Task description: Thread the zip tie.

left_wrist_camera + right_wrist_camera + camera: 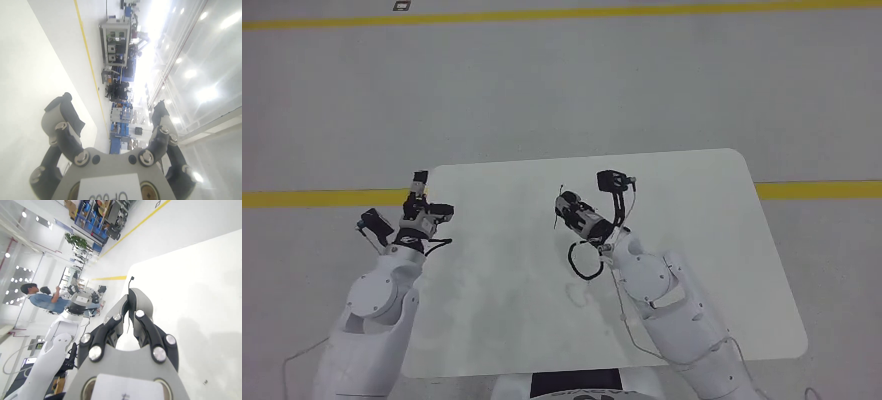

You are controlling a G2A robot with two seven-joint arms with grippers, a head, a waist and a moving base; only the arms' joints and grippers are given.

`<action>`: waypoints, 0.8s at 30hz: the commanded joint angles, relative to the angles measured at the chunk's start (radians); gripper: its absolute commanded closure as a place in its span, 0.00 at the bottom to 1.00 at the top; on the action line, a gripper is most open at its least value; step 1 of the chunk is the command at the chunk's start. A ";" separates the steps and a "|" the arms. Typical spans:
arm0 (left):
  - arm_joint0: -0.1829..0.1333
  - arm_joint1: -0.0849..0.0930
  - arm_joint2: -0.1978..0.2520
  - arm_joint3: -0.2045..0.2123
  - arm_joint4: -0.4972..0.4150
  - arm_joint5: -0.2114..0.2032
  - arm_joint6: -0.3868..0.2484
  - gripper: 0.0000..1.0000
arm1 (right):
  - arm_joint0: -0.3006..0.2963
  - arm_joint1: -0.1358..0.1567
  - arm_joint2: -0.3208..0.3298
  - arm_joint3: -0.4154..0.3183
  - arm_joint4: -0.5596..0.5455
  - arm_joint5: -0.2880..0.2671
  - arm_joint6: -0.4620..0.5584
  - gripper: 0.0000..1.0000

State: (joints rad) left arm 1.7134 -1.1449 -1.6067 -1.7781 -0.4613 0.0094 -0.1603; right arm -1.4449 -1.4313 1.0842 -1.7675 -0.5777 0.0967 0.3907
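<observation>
The zip tie (129, 286) is a thin black strap with a small square head at its far end. My right gripper (129, 297) is shut on the strap partway along, so the head sticks out past the fingertips and the tail hangs back between the fingers. From above, the zip tie (558, 207) is a thin dark line at the right gripper (564, 205), over the middle of the white table (712, 240). My left gripper (113, 107) is open with nothing between its fingers; it is at the table's left edge (430, 198), well apart from the tie.
The white table has rounded corners, with bare surface to the right of the right arm and between the two arms. A small dark speck (205, 382) lies on the table. Grey floor with yellow lines (562, 14) surrounds it.
</observation>
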 commanded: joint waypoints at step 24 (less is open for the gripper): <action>-0.060 0.023 0.030 0.051 -0.022 0.018 -0.482 0.00 | 0.064 -0.052 -0.075 0.080 0.367 0.180 -0.198 1.00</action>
State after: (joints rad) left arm 1.6565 -1.1227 -1.5816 -1.7299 -0.4884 0.0230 -0.6358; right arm -1.3861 -1.4806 1.0114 -1.6939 -0.2339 0.2601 0.2044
